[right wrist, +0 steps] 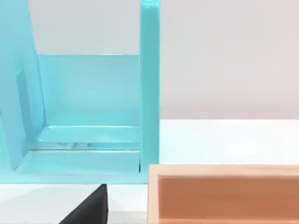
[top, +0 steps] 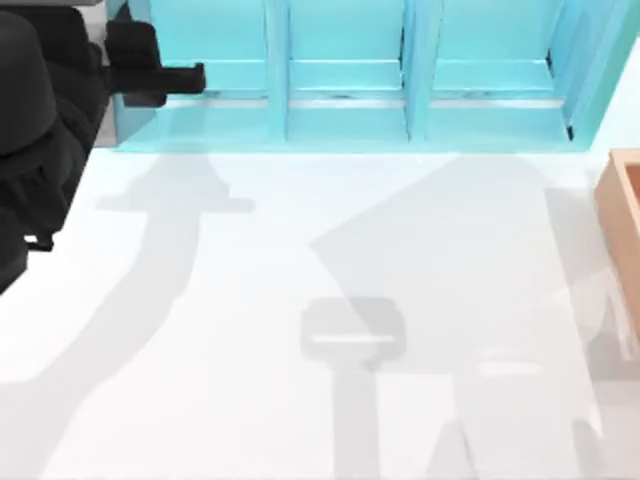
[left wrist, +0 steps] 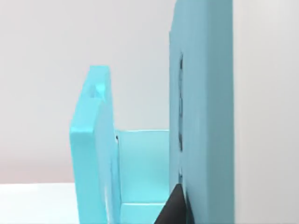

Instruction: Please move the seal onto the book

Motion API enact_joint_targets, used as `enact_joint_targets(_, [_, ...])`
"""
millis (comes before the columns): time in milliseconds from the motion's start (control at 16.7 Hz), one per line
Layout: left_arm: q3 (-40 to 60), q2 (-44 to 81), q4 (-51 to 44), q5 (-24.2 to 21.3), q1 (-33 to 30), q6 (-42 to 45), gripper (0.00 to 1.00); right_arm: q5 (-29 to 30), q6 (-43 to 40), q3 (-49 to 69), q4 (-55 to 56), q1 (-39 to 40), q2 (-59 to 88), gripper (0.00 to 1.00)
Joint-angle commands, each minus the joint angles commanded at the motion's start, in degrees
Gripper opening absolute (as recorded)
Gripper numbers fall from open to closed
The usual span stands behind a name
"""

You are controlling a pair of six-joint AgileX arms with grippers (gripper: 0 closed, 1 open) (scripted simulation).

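Note:
The seal is out of view. My left arm is the black mass at the table's back left corner. Its gripper (top: 188,78) reaches toward the left end of the light-blue shelf unit (top: 345,120). In the left wrist view a dark fingertip (left wrist: 174,207) sits close against the upright book. The right wrist view has one dark fingertip (right wrist: 91,210) of my right gripper, low over the white table. It faces the shelf's end compartment (right wrist: 88,93) and the wooden box (right wrist: 224,193).
The shelf unit, with three open compartments, runs along the back of the table. An orange-tan wooden box (top: 622,235) stands at the right edge. Arm shadows lie across the bare white tabletop (top: 300,400) in the middle and front.

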State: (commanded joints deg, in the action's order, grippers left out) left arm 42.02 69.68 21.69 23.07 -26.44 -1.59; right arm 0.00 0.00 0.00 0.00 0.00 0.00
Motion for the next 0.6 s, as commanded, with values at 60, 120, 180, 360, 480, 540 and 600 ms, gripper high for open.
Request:
enact_joint_targets(60, [0.4,0.6,0.0,0.5,-0.6,-1.2,0.0,0.0,0.0,0.0,0.0,0.0,0.0,1.0])
enact_joint_targets(120, [1.1,1.5,-0.1,1.3,-1.5,-3.0,0.0,0.0,0.0,0.0,0.0,0.0,0.0,1.0])
enact_joint_targets(180, [1.8,2.7,-0.2,2.4,-2.5,-5.4,0.0,0.0,0.0,0.0,0.0,0.0,0.0,1.0])
enact_joint_targets(360, [4.6,7.7,-1.1,7.0,-6.8,-16.2,0.0,0.0,0.0,0.0,0.0,0.0,0.0,1.0])
enact_joint_targets(480, [6.7,12.0,-2.1,10.9,-10.3,-26.4,0.0,0.0,0.0,0.0,0.0,0.0,0.0,1.0])
enact_joint_targets(540, [7.8,14.3,-2.8,13.0,-12.2,-32.1,0.0,0.0,0.0,0.0,0.0,0.0,0.0,1.0])
enact_joint_targets(600, [8.8,16.8,-3.5,15.2,-14.2,-38.2,0.0,0.0,0.0,0.0,0.0,0.0,0.0,1.0])
